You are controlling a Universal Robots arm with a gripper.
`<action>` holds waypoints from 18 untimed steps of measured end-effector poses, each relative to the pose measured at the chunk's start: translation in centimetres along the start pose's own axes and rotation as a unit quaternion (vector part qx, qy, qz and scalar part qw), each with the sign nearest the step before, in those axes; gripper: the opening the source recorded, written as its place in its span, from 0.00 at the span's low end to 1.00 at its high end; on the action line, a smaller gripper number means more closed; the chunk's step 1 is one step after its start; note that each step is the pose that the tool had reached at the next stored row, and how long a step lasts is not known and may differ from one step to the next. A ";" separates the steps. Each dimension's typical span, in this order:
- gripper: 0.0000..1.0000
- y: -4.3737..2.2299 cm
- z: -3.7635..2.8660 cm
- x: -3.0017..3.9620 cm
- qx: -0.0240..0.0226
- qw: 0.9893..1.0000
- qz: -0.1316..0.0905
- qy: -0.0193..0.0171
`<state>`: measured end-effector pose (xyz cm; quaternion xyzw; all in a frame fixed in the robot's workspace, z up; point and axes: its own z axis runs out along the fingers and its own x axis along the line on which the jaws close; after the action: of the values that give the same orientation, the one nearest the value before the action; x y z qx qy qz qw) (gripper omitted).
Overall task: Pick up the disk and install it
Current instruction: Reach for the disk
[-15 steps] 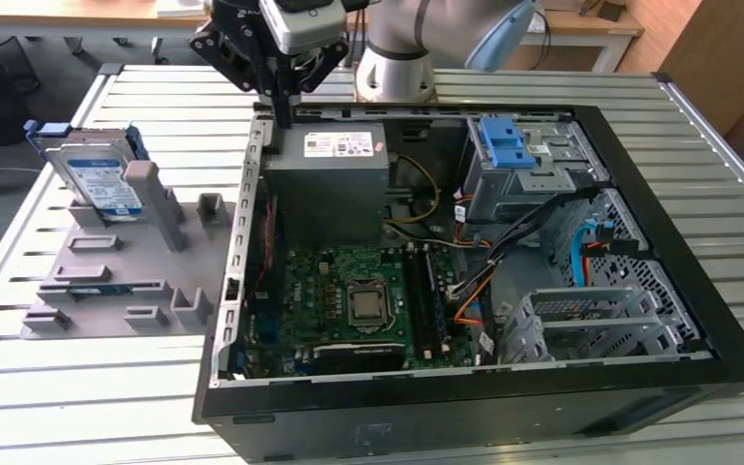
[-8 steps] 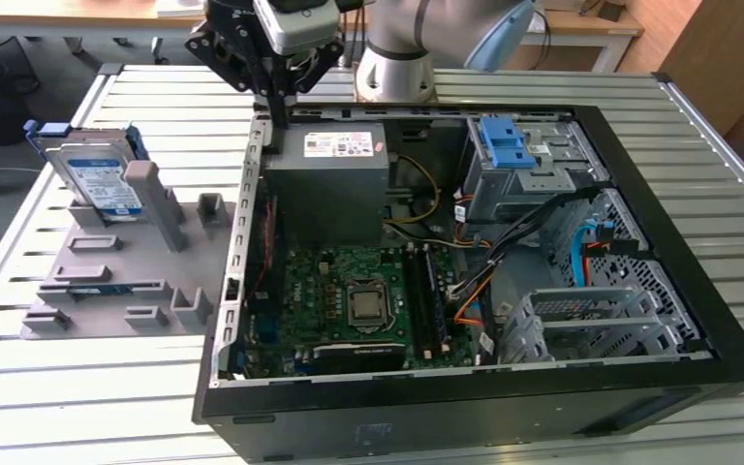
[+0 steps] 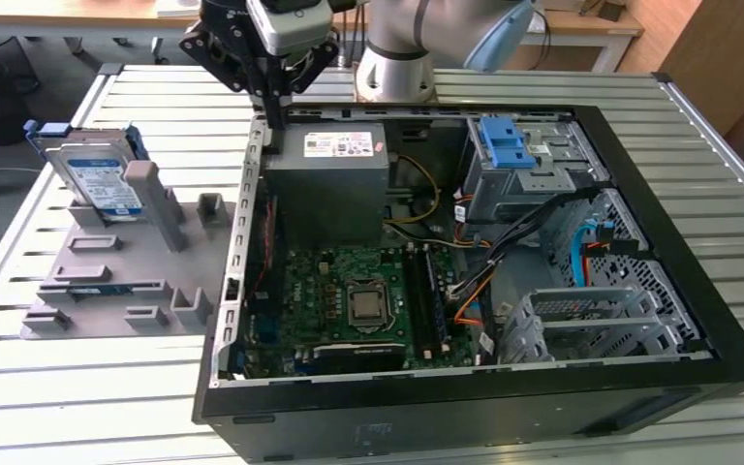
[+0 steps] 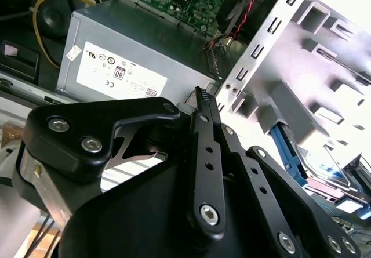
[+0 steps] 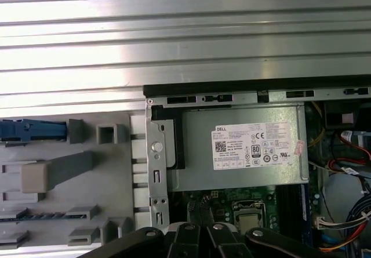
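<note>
Overhead, the hand, fingers pinched narrow and holding nothing, hangs over the rim of the computer case beside the power supply; the pick-up looks not yet begun. The disk stands on edge in the grey fixture on the worktop, well apart toward the exterior view's left; reaching it likely calls for clearing the rim and opening wider, through open air.

You are seeing the disk standing on the fixture block, at the exterior view's left of the computer case. Inside the case, the power supply is sitting at the exterior view's left of the drive cage.
</note>
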<state>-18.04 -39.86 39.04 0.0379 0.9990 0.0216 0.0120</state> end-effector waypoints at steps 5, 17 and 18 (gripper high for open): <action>0.11 -0.02 0.01 0.24 0.000 1.000 0.000 0.000; 0.11 -0.06 0.04 0.76 0.000 1.000 0.000 0.000; 0.11 -0.06 0.04 0.80 0.000 1.000 0.000 0.000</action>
<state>-18.84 -39.86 38.98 0.0379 0.9990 0.0217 0.0117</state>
